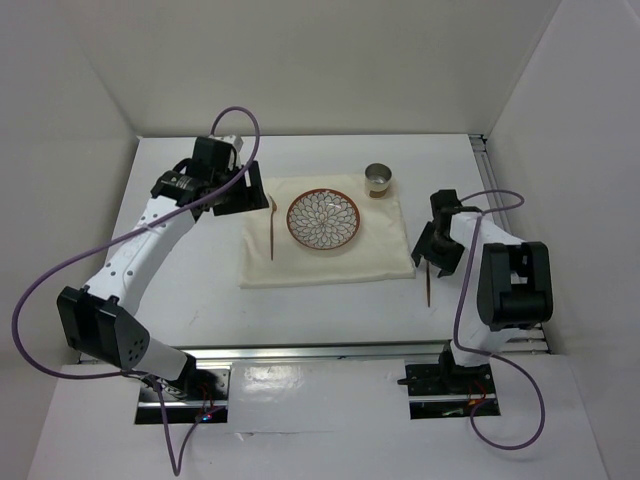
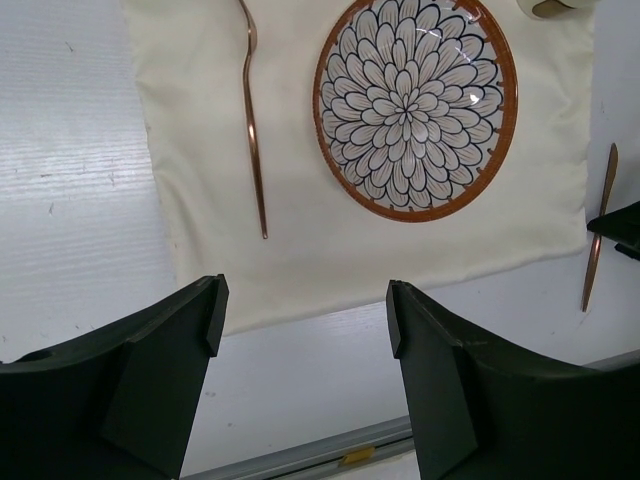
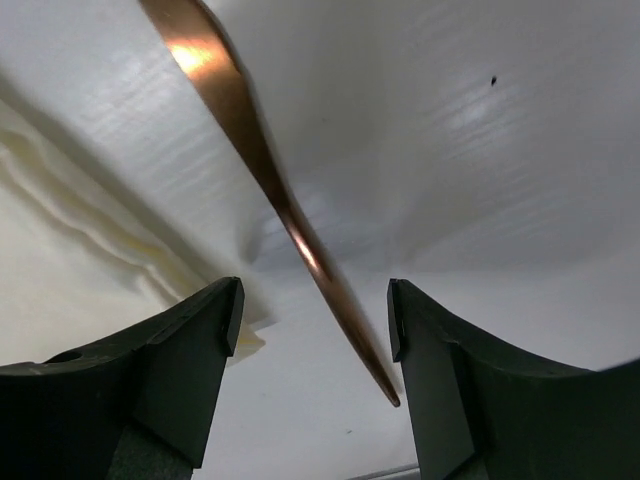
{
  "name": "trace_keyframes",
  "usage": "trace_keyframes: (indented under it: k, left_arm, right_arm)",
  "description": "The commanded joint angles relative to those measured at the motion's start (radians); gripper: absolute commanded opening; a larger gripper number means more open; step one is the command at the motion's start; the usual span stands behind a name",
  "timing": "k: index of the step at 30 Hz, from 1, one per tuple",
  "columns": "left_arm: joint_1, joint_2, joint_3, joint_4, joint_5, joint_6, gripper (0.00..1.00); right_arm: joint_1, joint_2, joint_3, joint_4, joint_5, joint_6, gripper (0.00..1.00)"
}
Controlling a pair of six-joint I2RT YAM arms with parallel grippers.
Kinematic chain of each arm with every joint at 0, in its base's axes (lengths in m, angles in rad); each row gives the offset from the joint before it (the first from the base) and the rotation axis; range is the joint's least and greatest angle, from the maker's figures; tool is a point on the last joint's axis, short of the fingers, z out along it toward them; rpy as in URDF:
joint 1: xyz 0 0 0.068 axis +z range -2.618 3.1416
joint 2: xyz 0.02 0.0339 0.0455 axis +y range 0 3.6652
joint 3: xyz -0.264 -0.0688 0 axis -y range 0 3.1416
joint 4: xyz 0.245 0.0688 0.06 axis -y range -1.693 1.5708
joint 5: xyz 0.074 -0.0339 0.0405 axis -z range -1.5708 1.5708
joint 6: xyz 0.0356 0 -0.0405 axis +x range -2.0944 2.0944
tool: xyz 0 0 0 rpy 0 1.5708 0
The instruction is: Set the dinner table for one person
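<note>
On the left side of the dinner table, a plain white top that fills the floor of the white-walled booth, the left gripper hangs over the left edge of a cream fabric placemat. Its fingers stand wide apart with nothing between them; only the placemat's near edge and bare table show in the gap.

Just inside that edge the left copper utensil lies lengthwise on the cloth, slim and slightly curved at its far end; I cannot tell its head clearly. Beside it, apart from it and near the middle of the placemat, sits a round plate with an orange-brown rim and a blue-and-white petal pattern. At the placemat's far right corner stands a small metal cup, upright.

Off the right edge of the cloth, on bare table, lies the right copper utensil, roughly parallel to the left one. The right gripper is low over its far part. In the wrist view the thin handle runs slantwise between the fingers, which are parted, with a gap showing on either side of the metal. Whether it is a knife or a spoon I cannot tell.
</note>
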Motion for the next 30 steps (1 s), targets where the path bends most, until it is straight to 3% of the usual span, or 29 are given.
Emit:
trace_keyframes:
  k: [1,7,13,18,25,28,30]
  left_arm:
    - [-0.004,-0.030,-0.013,0.022,0.009,0.019,0.82]
    - [-0.004,-0.039,-0.022,0.022,0.009,0.019,0.82]
    - [-0.004,-0.059,-0.031,0.022,0.009,0.010,0.82]
    - [-0.004,-0.059,-0.031,0.022,0.000,0.010,0.82]
    - [-0.004,-0.068,0.001,0.013,-0.010,0.010,0.82]
    - [-0.004,-0.068,0.033,-0.009,-0.010,0.019,0.82]
    - [-0.004,-0.077,0.044,-0.009,-0.010,0.019,0.82]
  right_arm:
    - [-0.007,0.018,-0.030,-0.044,-0.012,0.023,0.71]
    - [-0.007,0.018,-0.067,-0.031,-0.021,0.043,0.64]
    - [-0.007,0.072,-0.067,-0.001,-0.002,0.052,0.42]
    - [-0.007,0.102,-0.030,-0.054,0.115,0.128,0.28]
    - [-0.007,-0.085,0.048,-0.074,0.118,0.117,0.12]
    - [0.002,-0.187,0.071,-0.074,0.072,0.027,0.00]
    - [0.011,-0.218,0.095,-0.065,-0.018,-0.059,0.00]
